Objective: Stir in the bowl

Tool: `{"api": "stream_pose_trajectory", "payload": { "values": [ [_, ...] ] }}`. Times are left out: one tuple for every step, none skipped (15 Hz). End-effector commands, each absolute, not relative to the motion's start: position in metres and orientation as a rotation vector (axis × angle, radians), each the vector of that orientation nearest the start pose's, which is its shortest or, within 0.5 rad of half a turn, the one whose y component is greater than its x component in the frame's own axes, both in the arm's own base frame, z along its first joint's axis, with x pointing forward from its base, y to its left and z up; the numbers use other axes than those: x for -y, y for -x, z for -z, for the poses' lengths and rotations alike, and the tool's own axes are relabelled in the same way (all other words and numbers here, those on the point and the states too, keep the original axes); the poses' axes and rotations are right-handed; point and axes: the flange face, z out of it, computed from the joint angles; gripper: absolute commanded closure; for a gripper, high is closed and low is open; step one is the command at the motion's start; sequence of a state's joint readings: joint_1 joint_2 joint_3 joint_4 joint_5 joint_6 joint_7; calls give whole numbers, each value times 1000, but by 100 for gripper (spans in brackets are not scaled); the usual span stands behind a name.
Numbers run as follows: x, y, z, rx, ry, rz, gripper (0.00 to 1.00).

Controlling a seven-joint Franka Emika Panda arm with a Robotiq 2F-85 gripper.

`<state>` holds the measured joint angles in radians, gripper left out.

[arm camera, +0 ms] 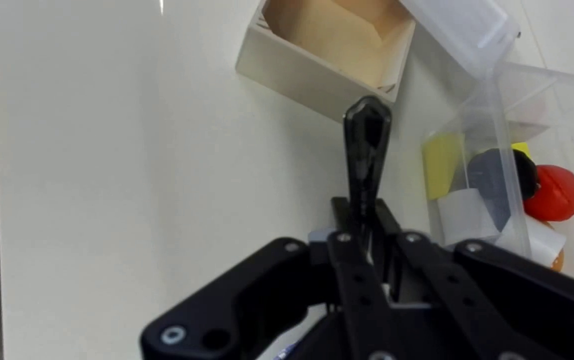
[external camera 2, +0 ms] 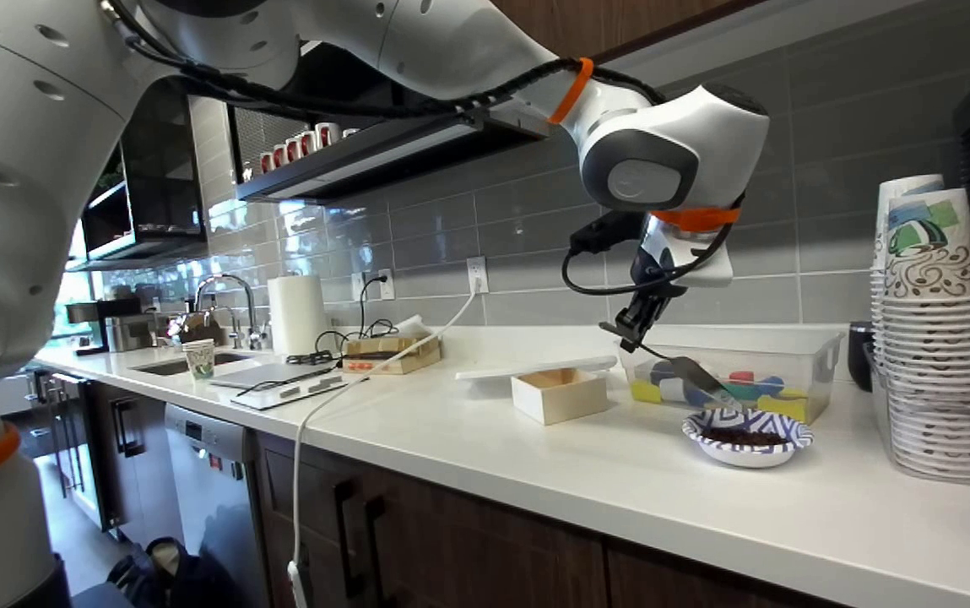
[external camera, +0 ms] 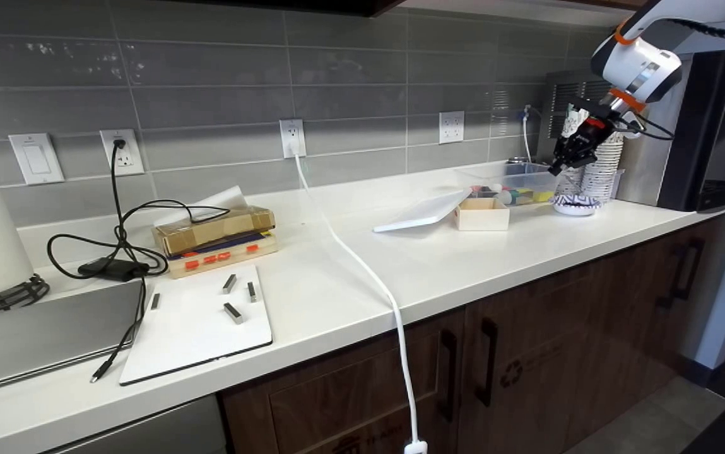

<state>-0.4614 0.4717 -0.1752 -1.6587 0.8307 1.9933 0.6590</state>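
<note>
The shallow bowl [external camera 2: 746,457] has a white outside and a blue-patterned rim. It sits on the counter with dark brown stuff inside, and it shows also in an exterior view [external camera: 575,209]. In the wrist view only a sliver of its rim [arm camera: 285,353] shows. My gripper [external camera 2: 635,334] is above and beside the bowl, shut on the black handle [arm camera: 366,145] of a spatula. The spatula blade [external camera 2: 698,379] slants down to the bowl's far rim. I cannot tell if its tip touches the bowl. The gripper shows also in an exterior view [external camera: 561,165] and the wrist view [arm camera: 360,210].
An open tan wooden box [external camera 2: 576,406] and a white lid [external camera: 422,215] stand beside the bowl. A clear bin [external camera 2: 827,365] with coloured items is behind it. Tall stacked paper cups [external camera 2: 940,380] stand nearby. A white cable [external camera: 362,265] crosses the counter.
</note>
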Motion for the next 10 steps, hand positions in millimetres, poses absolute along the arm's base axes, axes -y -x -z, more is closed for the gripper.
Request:
{"api": "stream_pose_trajectory", "payload": {
  "values": [
    [359, -571, -332, -1787, 1622, -230, 97],
    [361, -571, -329, -1778, 1617, -246, 97],
    [364, -572, -325, -1771, 1609, -258, 97],
    [366, -573, -321, -1763, 1603, -268, 97],
    [367, -574, -319, -1756, 1596, -279, 97],
    [369, -575, -316, -1754, 1590, -288, 97],
    [370, -576, -314, -1751, 1585, -293, 97],
    [371, -577, -313, -1749, 1583, -302, 97],
    [373, -578, -312, -1753, 1578, -310, 97],
    [374, -578, -311, -1756, 1575, -315, 97]
  ]
}}
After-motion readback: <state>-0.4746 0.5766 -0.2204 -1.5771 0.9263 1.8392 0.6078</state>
